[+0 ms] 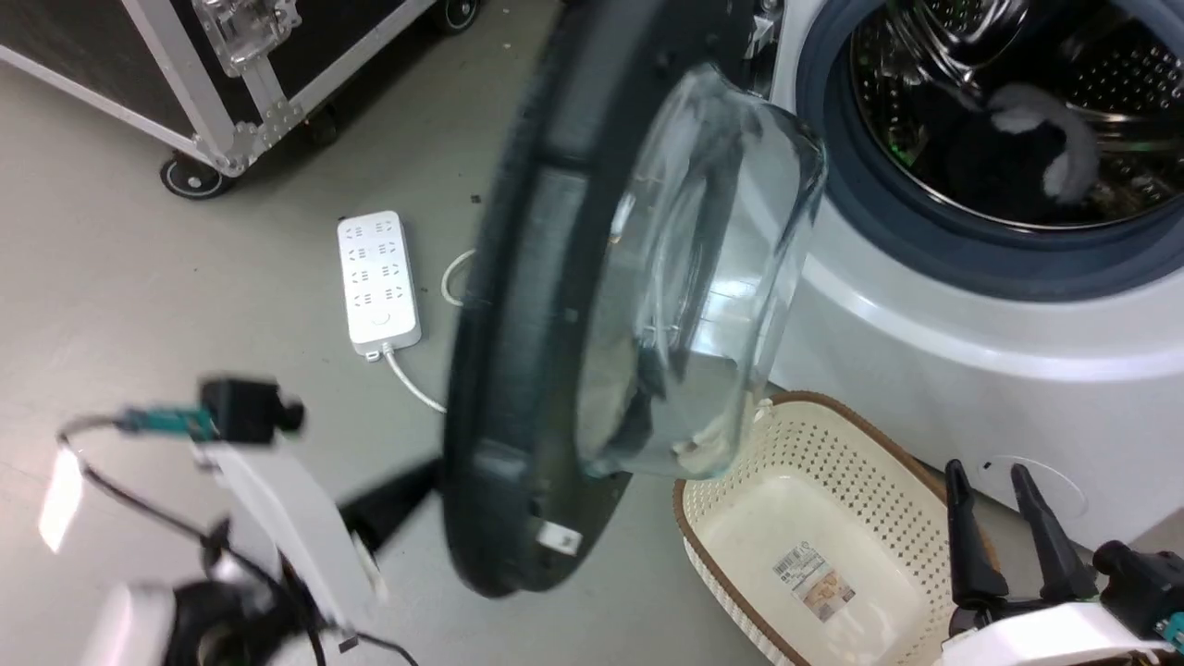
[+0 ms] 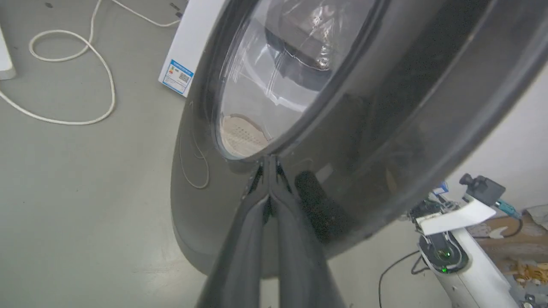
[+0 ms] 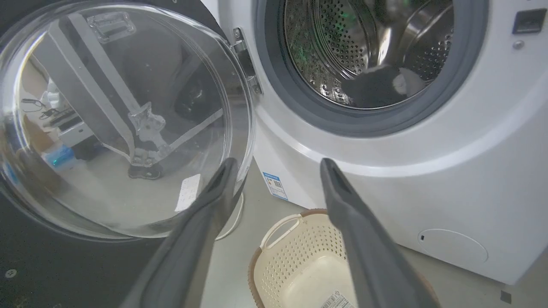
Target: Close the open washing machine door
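- The white washing machine (image 1: 971,351) fills the head view's 2 o'clock corner, its steel drum opening (image 1: 999,120) uncovered, with a dark cloth (image 1: 999,157) lying inside.
- The washing machine door (image 1: 546,324) stands swung out at the centre of the head view, nearly edge-on. Its glass bowl bulges toward 3 o'clock, facing the machine.
- A black flight case (image 1: 213,74) on castors sits at 11 o'clock.
- A cream basket (image 1: 814,444) rests on the floor at 5 o'clock, below the door's glass and just beside the machine's front.
- A white power strip (image 1: 379,277) lies at 9 o'clock.
- The left gripper (image 2: 269,164) has its fingers pressed together, tips against the door's dark outer face at the window's rim.
- The right gripper (image 3: 278,164) hangs spread and empty above the basket.
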